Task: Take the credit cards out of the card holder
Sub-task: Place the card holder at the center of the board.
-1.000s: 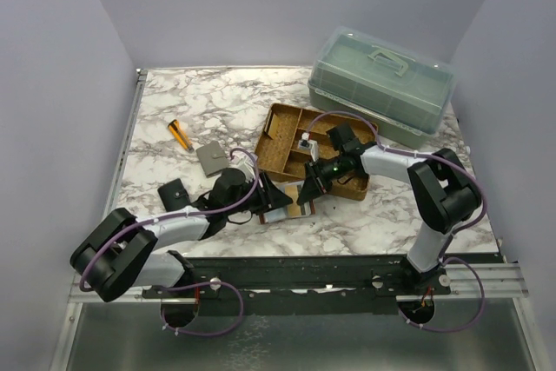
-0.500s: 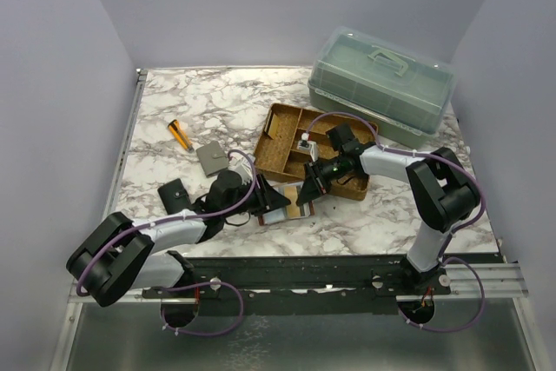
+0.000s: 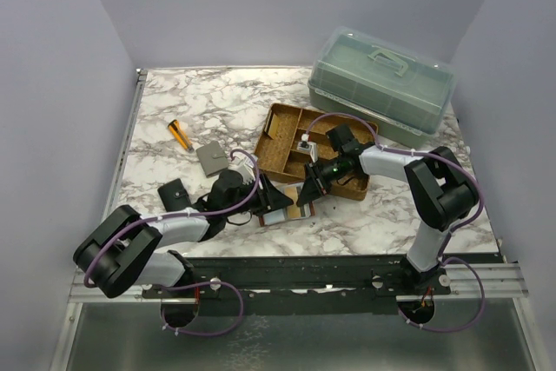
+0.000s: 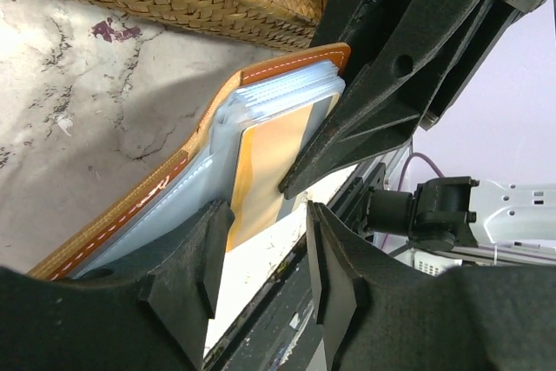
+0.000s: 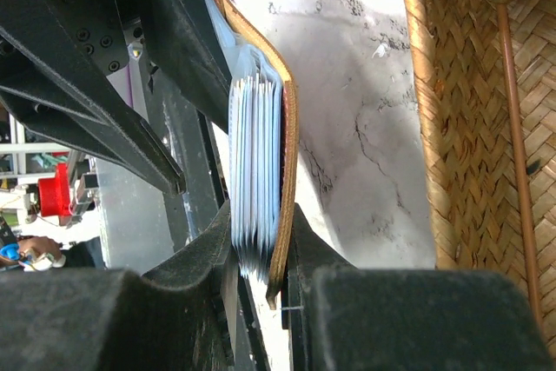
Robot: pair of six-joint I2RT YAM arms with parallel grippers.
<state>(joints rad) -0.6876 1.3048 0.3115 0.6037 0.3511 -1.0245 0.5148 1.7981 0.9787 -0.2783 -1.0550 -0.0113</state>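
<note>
Where the grey-veined white marble tabletop (image 3: 174,102) meets the woven, honey-coloured rattan tray (image 3: 282,132), the reddish-brown stitched-leather card holder (image 4: 148,193) stands partly open, its clear plastic sleeves fanned. The right gripper (image 5: 258,228) is clamped on its cover and sleeve stack. The left gripper (image 4: 265,215) straddles a smooth tan-gold credit card (image 4: 265,171) in its sleeve; I cannot tell whether it pinches it.

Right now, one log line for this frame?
right gripper: shut on card holder | left gripper: open, flanking tan-gold card | card: in holder, not yet out
</note>
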